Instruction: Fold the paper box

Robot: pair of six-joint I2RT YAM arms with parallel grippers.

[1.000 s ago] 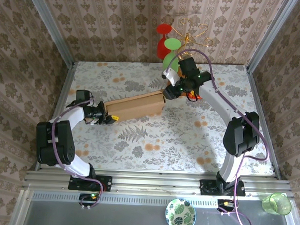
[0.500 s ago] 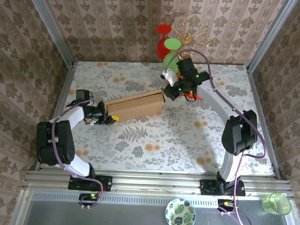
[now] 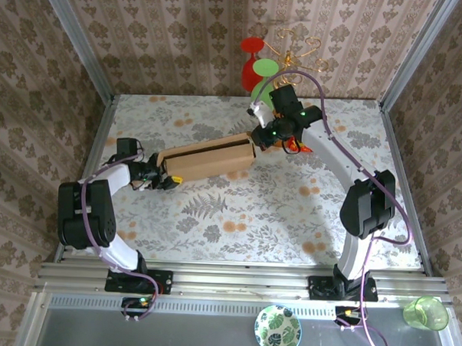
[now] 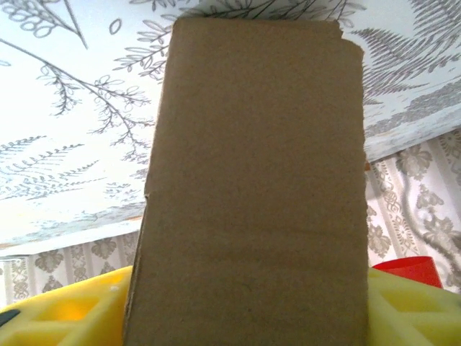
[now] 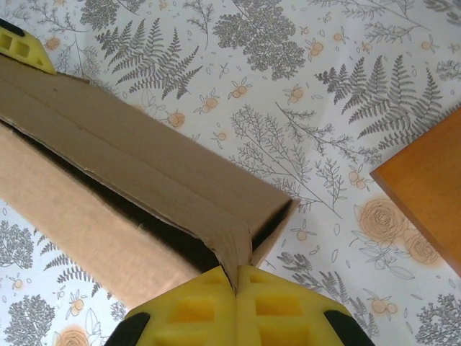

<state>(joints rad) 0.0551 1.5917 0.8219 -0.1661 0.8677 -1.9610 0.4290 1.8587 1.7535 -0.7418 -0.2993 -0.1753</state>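
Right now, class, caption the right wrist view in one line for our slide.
Right end effector shut on a wall edge of the paper box, above the fern-print table.

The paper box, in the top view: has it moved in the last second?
Yes, slightly: the paper box has its right end, held by the right gripper, shifted toward the far edge of the table.

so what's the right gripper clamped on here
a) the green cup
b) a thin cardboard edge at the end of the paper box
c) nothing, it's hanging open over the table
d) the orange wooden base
b: in the right wrist view the right gripper has its yellow fingers pressed together on a thin cardboard edge at the end of the paper box, while the wooden base lies apart from it on the table.
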